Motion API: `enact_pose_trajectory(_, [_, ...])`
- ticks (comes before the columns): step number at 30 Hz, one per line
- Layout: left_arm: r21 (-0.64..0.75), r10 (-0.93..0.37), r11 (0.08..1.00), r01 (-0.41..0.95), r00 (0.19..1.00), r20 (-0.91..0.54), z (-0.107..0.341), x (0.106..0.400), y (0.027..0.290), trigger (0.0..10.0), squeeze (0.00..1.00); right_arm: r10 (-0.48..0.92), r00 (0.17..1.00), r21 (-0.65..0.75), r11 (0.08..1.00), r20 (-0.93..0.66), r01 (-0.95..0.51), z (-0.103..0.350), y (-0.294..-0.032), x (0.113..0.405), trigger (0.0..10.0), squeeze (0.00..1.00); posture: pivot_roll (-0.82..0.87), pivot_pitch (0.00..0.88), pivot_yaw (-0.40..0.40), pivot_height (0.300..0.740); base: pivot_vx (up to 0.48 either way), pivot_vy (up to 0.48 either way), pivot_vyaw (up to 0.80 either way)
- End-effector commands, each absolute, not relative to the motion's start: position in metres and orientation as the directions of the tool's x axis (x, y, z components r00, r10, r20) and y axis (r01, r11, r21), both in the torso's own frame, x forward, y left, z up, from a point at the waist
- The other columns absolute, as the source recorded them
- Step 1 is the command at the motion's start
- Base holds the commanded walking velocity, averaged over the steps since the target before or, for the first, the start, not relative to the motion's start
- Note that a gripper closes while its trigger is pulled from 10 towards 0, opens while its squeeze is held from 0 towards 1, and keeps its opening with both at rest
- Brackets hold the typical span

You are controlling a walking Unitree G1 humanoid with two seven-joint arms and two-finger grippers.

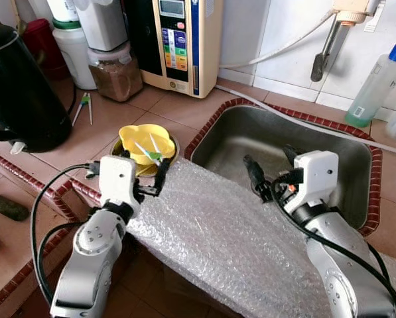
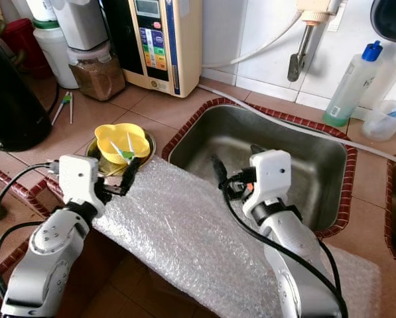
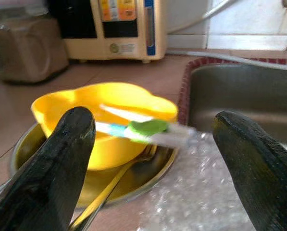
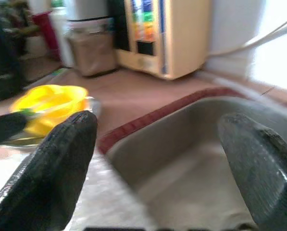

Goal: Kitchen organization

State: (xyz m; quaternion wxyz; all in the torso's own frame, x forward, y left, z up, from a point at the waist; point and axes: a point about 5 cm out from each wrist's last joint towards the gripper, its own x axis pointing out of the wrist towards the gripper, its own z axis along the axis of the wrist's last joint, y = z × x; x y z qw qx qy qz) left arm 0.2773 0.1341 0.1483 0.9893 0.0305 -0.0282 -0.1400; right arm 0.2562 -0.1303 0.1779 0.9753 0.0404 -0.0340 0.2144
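A yellow bowl [image 1: 144, 142] sits on a round metal plate [image 3: 133, 178] on the tiled counter, left of the sink. A pair of green and white training chopsticks lies across the bowl's rim, and a gold utensil [image 3: 114, 185] rests on the plate. My left gripper [image 1: 144, 165] is open, just in front of the bowl, its fingers [image 3: 66, 144] spread to either side of the chopsticks without touching them. My right gripper [image 1: 272, 165] is open and empty, hovering over the near left edge of the steel sink [image 1: 343, 152].
Bubble wrap [image 1: 217, 238] covers the counter's front edge under both arms. A black kettle [image 1: 18, 86] stands at the left, with a jar of brown powder [image 1: 115, 73] and a cream water machine [image 1: 178, 40] behind the bowl. A blue-capped bottle [image 1: 377, 83] stands at the back right.
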Motion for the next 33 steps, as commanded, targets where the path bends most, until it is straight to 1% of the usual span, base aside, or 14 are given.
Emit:
enact_pose_trajectory(1, [0.096, -0.28, 0.957, 0.273, 0.958, 0.06, 0.149, 0.28, 0.131, 10.0, 0.0, 0.46, 0.886, 0.109, 0.879, 0.065, -0.464, 0.176, -0.125, 0.257, 10.0, 0.0, -0.09, 0.038, 0.031, 0.74, 0.0, 0.0, 0.0])
enact_pose_trajectory(5, [0.106, -0.284, 0.956, 0.275, 0.956, 0.075, 0.151, 0.284, 0.129, 10.0, 0.0, 0.492, 0.868, 0.117, 0.86, 0.069, -0.497, 0.177, -0.121, 0.256, 10.0, 0.0, -0.09, 0.032, 0.03, 0.74, 0.0, 0.0, 0.0])
enact_pose_trajectory(6, [0.131, -0.294, 0.95, 0.282, 0.952, 0.082, 0.152, 0.285, 0.128, 10.0, 0.0, 0.512, 0.857, 0.122, 0.848, 0.065, -0.516, 0.177, -0.119, 0.254, 10.0, 0.0, -0.09, 0.031, 0.03, 0.74, 0.0, 0.0, 0.0])
enact_pose_trajectory(9, [0.145, -0.301, 0.947, 0.287, 0.95, 0.084, 0.152, 0.287, 0.128, 10.0, 0.0, 0.524, 0.85, 0.132, 0.84, 0.057, -0.526, 0.177, -0.118, 0.254, 10.0, 0.0, -0.09, 0.029, 0.03, 0.74, 0.0, 0.0, 0.0])
enact_pose_trajectory(11, [0.199, -0.35, 0.924, 0.328, 0.932, 0.091, 0.153, 0.287, 0.126, 10.0, 0.0, 0.538, 0.841, 0.138, 0.831, 0.052, -0.539, 0.177, -0.118, 0.253, 10.0, 0.0, -0.09, 0.03, 0.029, 0.74, 0.0, 0.0, 0.0])
enact_pose_trajectory(16, [0.206, -0.376, 0.912, 0.354, 0.923, 0.082, 0.152, 0.288, 0.126, 10.0, 0.0, 0.576, 0.816, 0.145, 0.804, 0.052, -0.577, 0.177, -0.114, 0.25, 10.0, 0.0, -0.09, 0.032, 0.03, 0.74, 0.0, 0.0, 0.0])
enact_pose_trajectory(18, [0.254, -0.413, 0.889, 0.382, 0.907, 0.082, 0.154, 0.289, 0.124, 10.0, 0.0, 0.602, 0.797, 0.149, 0.784, 0.05, -0.602, 0.177, -0.11, 0.247, 10.0, 0.0, -0.09, 0.037, 0.03, 0.74, 0.0, 0.0, 0.0])
enact_pose_trajectory(21, [0.294, -0.453, 0.862, 0.412, 0.887, 0.085, 0.155, 0.29, 0.12, 10.0, 0.0, 0.609, 0.791, 0.15, 0.779, 0.045, -0.609, 0.177, -0.109, 0.246, 10.0, 0.0, -0.09, 0.043, 0.031, 0.74, 0.0, 0.0, 0.0])
enact_pose_trajectory(26, [0.265, -0.469, 0.86, 0.437, 0.88, 0.072, 0.151, 0.288, 0.116, 10.0, 0.0, 0.619, 0.785, 0.151, 0.772, 0.041, -0.617, 0.176, -0.108, 0.245, 10.0, 0.0, -0.09, 0.045, 0.032, 0.74, 0.0, 0.0, 0.0])
enact_pose_trajectory(27, [0.258, -0.451, 0.871, 0.418, 0.889, 0.079, 0.15, 0.288, 0.117, 10.0, 1.0, 0.628, 0.777, 0.146, 0.766, 0.04, -0.627, 0.177, -0.107, 0.245, 10.0, 0.0, -0.1, 0.048, 0.033, 0.74, 0.0, 0.0, 0.0])
enact_pose_trajectory(33, [0.205, -0.411, 0.899, 0.388, 0.908, 0.084, 0.148, 0.291, 0.119, 10.0, 1.0, 0.658, 0.752, 0.155, 0.74, 0.035, -0.654, 0.177, -0.105, 0.242, 10.0, 0.0, -0.1, 0.05, 0.03, 0.74, 0.0, 0.0, 0.0])
